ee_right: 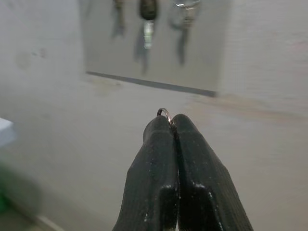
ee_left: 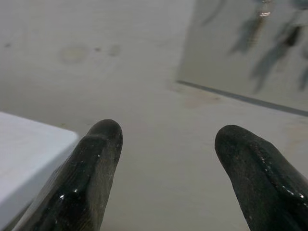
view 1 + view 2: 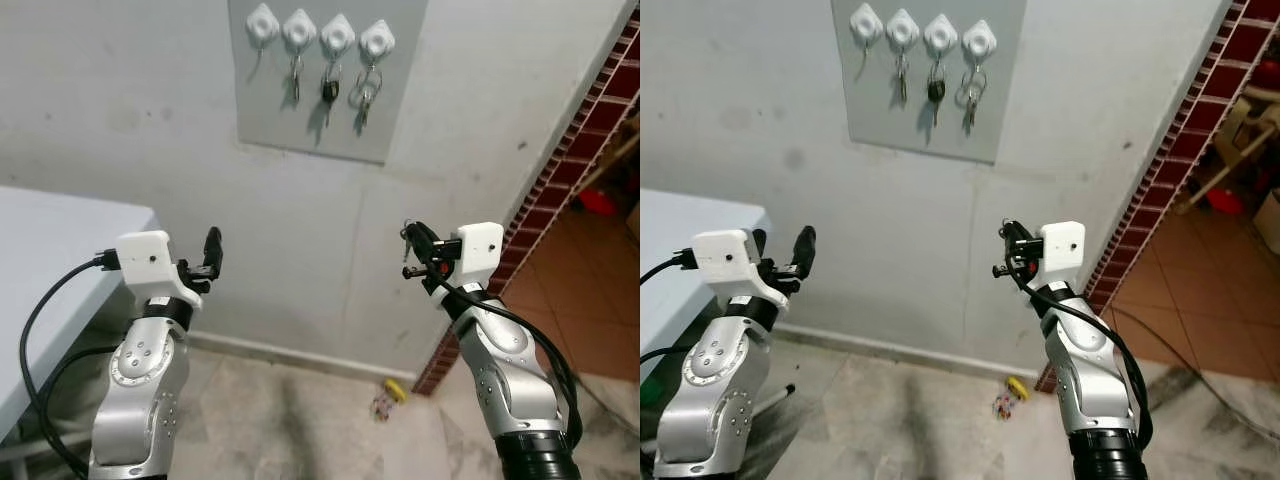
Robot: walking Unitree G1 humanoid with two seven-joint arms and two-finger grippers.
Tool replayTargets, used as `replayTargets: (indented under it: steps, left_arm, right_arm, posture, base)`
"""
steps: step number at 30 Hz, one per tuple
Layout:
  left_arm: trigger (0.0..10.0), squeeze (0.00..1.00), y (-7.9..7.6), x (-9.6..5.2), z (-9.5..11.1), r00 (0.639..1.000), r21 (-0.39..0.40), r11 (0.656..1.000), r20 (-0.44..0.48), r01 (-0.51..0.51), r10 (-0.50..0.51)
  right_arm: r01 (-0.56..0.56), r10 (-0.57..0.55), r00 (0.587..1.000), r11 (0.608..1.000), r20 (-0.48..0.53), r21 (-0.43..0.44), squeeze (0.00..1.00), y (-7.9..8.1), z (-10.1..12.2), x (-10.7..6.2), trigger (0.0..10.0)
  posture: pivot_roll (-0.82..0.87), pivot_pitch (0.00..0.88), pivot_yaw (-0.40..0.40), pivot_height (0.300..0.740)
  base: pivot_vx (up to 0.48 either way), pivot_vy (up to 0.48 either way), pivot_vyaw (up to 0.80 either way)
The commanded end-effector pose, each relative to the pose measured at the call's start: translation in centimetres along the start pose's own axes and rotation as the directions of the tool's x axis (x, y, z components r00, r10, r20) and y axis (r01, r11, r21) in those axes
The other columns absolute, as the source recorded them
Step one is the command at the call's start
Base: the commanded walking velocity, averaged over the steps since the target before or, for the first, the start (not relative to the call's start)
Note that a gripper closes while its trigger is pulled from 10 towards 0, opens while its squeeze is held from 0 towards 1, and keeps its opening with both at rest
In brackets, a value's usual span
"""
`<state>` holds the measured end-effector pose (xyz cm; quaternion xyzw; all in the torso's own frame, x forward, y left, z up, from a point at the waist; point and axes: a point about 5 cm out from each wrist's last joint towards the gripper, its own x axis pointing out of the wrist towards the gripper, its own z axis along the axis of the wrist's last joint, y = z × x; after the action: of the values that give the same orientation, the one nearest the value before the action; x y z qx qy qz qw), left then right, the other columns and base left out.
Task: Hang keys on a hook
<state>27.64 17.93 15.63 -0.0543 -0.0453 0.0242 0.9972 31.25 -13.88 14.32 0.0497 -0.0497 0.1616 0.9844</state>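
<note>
While both arms are raised toward the pale wall, the right tool (image 3: pixel 411 246) is pinched closed on a key ring (image 1: pixel 164 112), whose thin metal loop pokes out just above the pressed-together fingertips (image 1: pixel 159 132) in the right wrist view; from the head views small keys (image 3: pixel 407 236) show at the tip of that tool, held up in the air below and a little to the right of the grey hook board (image 3: pixel 325 75). That board is fixed high on the far wall and carries four white hooks (image 3: pixel 300 30) in a row. The leftmost hook (image 3: pixel 262 22) is empty, while the other three each hold something: a key (image 3: pixel 296 78) on the second, a black-headed key (image 3: pixel 328 92) on the third and a small bunch on a ring (image 3: pixel 364 95) on the fourth. The left tool (image 3: pixel 211 256) is lifted at the left, its two black fingers (image 2: pixel 91 168) spread wide apart with nothing between them, pointing at the bare wall below the board's left corner. A pale bench (image 3: pixel 60 240) stands at the near left, just beside the left arm. Down on the stained floor (image 3: pixel 300 420), close to the wall's base, lies a small yellow and multicoloured item (image 3: pixel 388 398). To the right a red brick edge (image 3: pixel 570 140) borders a tiled area.
</note>
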Motion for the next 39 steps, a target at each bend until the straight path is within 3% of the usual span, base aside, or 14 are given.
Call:
replayTargets:
  steps: [1, 25, 39]
  left_arm:
    - [10.0, 0.00, 0.20, 0.03, 0.15, 1.000, 0.004, 1.000, -0.001, -0.007, 0.007]
    - [10.0, 0.00, 0.33, -0.17, 0.12, 1.000, 0.012, 1.000, -0.006, -0.016, 0.016]
    - [10.0, 0.00, 0.16, -0.31, -0.21, 1.000, -0.018, 1.000, -0.027, -0.015, 0.014]
  right_arm:
    - [-0.023, 0.023, 1.000, 1.000, 0.018, -0.002, 0.00, 0.39, 0.52, 0.32, 10.0]
    - [-0.023, 0.023, 1.000, 1.000, 0.017, 0.003, 0.00, 0.58, 0.43, 0.24, 10.0]
    - [-0.018, 0.018, 1.000, 1.000, 0.014, 0.005, 0.00, 0.55, 0.40, 0.19, 10.0]
  posture:
    - [-0.02, 0.000, -0.061, 0.740]
    - [-0.02, 0.000, -0.056, 0.740]
    - [-0.02, 0.000, -0.055, 0.740]
  base:
    - [0.307, 0.000, 0.00]
    - [0.309, 0.000, 0.00]
    - [0.000, 0.000, 0.00]
